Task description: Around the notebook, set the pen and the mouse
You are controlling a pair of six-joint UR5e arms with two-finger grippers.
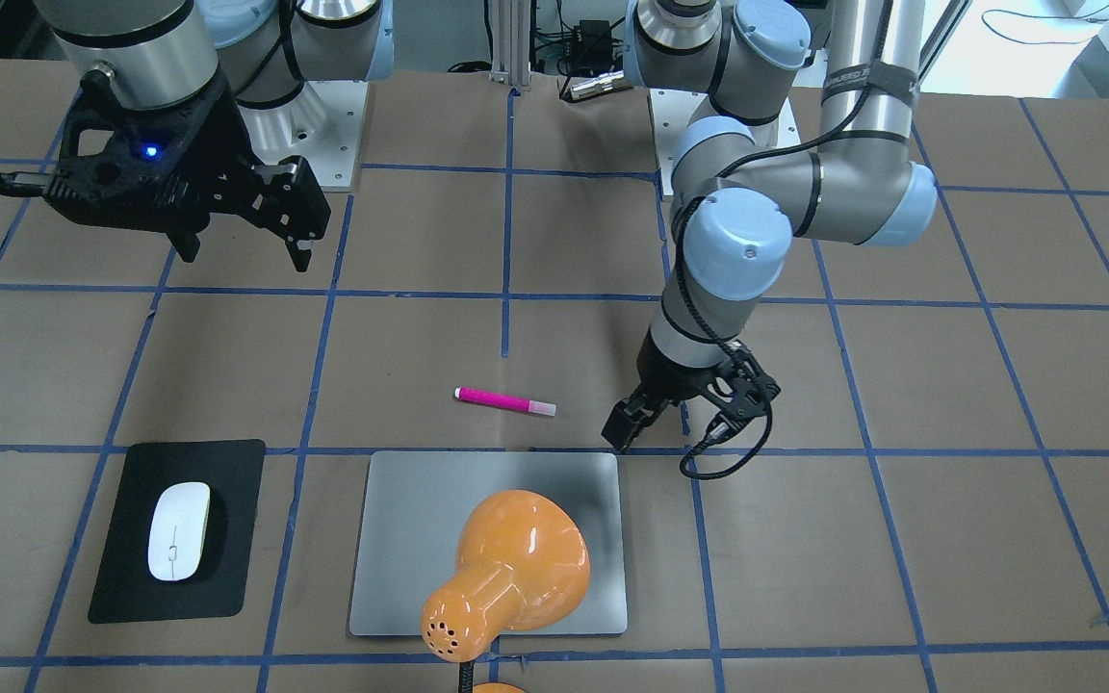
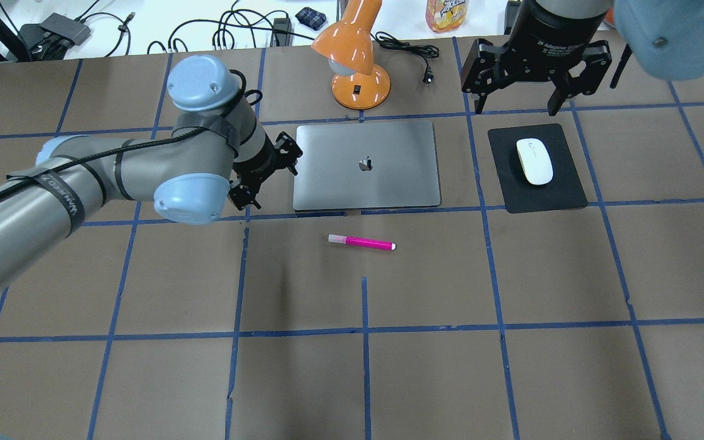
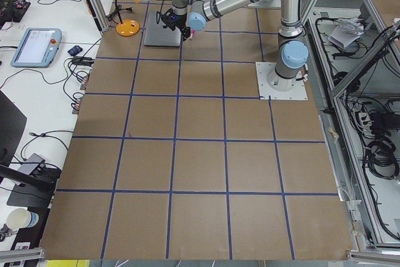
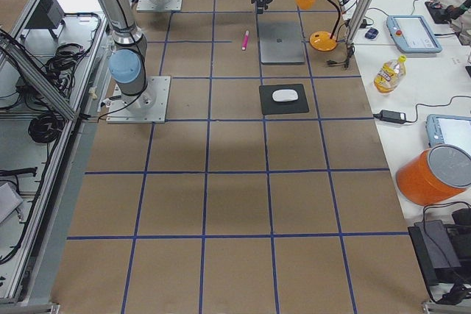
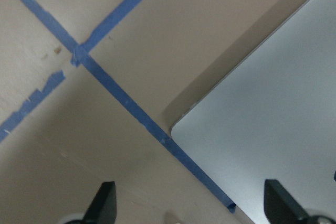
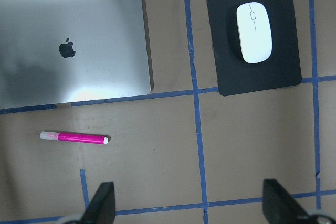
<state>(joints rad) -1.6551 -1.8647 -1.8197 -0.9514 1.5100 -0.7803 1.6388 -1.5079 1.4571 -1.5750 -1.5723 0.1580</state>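
Note:
The silver-grey notebook [image 2: 388, 183] lies flat at the table's far middle. On the brown mat nearer the robot lies the pink pen [image 2: 361, 242], parallel to the notebook's near edge and a small gap from it. The white mouse [image 2: 534, 161] rests on a black mat [image 2: 566, 195] to the notebook's right. My left gripper [image 5: 194, 211] hangs open and empty low over the notebook's near left corner [image 5: 181, 121]. High above the bare table on the near side of the black mat, my right gripper [image 2: 516, 110] is open and empty. Its wrist view shows the notebook [image 6: 79, 77], pen [image 6: 73, 137] and mouse [image 6: 253, 32].
An orange desk lamp [image 2: 358, 67] stands just beyond the notebook's far edge, with its shade [image 1: 516, 568] leaning over the notebook in the front-facing view. Its cord and plug [image 2: 425, 76] lie beside it. Cables and a bottle [image 2: 447, 12] sit on the white bench beyond.

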